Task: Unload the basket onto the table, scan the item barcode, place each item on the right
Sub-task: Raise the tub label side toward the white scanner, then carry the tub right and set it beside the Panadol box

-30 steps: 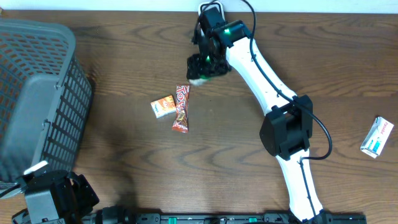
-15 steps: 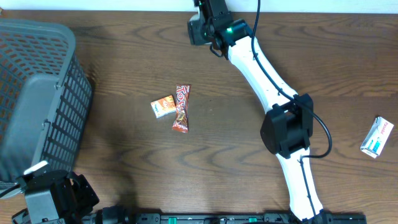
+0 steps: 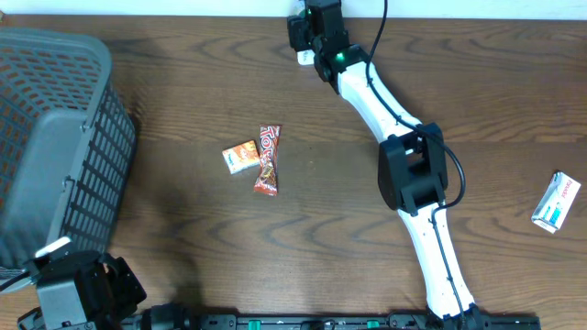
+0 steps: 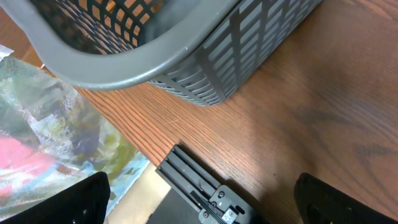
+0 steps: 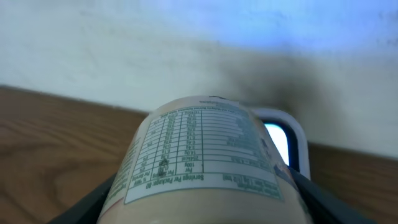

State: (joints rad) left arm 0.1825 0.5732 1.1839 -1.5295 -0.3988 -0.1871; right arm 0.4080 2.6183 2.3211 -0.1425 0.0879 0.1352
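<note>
labelled container (image 5: 205, 149), clasped in right fingers (image 5: 341, 209)

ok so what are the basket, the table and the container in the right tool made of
The basket looks like matt grey moulded plastic: even lattice walls, thick smooth rim. The table is dark wood or wood-look laminate; grain shows, slight sheen. The container wears a smooth printed label with a nutrition panel; plastic or coated card underneath, I cannot tell.
</note>
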